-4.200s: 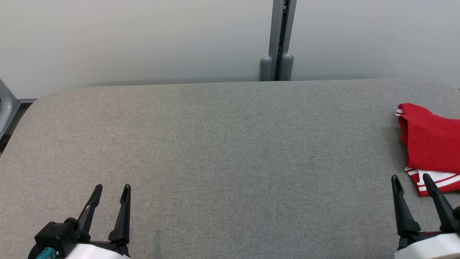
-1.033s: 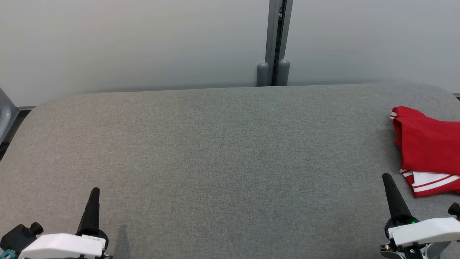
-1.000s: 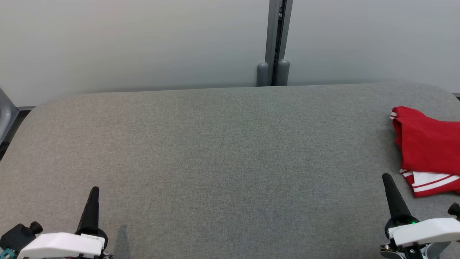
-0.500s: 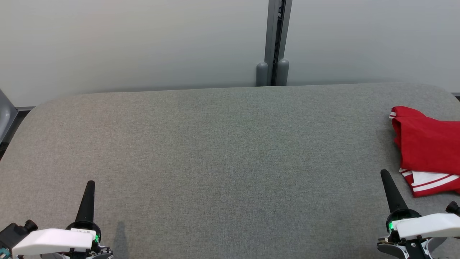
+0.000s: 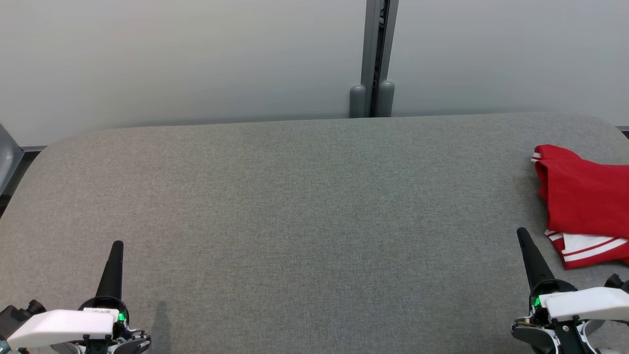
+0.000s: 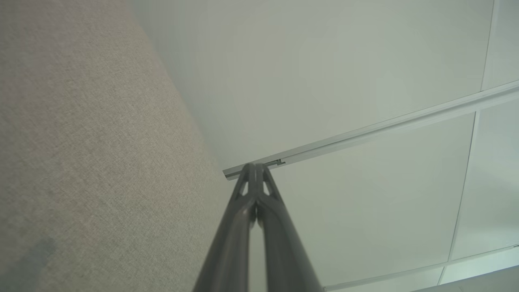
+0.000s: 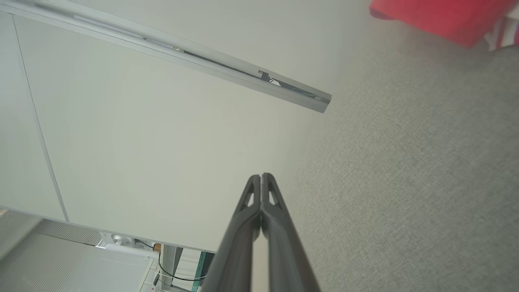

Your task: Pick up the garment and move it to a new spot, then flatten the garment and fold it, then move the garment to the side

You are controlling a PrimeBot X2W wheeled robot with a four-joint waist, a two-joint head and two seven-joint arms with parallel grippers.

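Observation:
The garment (image 5: 585,204) is red with white-striped trim and lies folded at the table's far right edge; its red edge also appears in the right wrist view (image 7: 438,16) at the top right. My right gripper (image 5: 522,235) stands shut and empty at the lower right, a short way left of the garment's striped hem and apart from it. In its own wrist view the right gripper (image 7: 261,177) has both fingers pressed together. My left gripper (image 5: 117,245) is shut and empty at the lower left, far from the garment, its fingers closed (image 6: 255,166) in the left wrist view.
The grey fabric table (image 5: 304,206) spans the whole head view, with rounded far corners. A pale wall with a grey vertical post (image 5: 373,54) runs behind its far edge. A grey object (image 5: 5,157) sits off the table's left side.
Both grippers, open and side by side several seconds ago, now stand shut and turned edge-on. Over the last second both fingertips crept slightly up the view; the garment has not moved.

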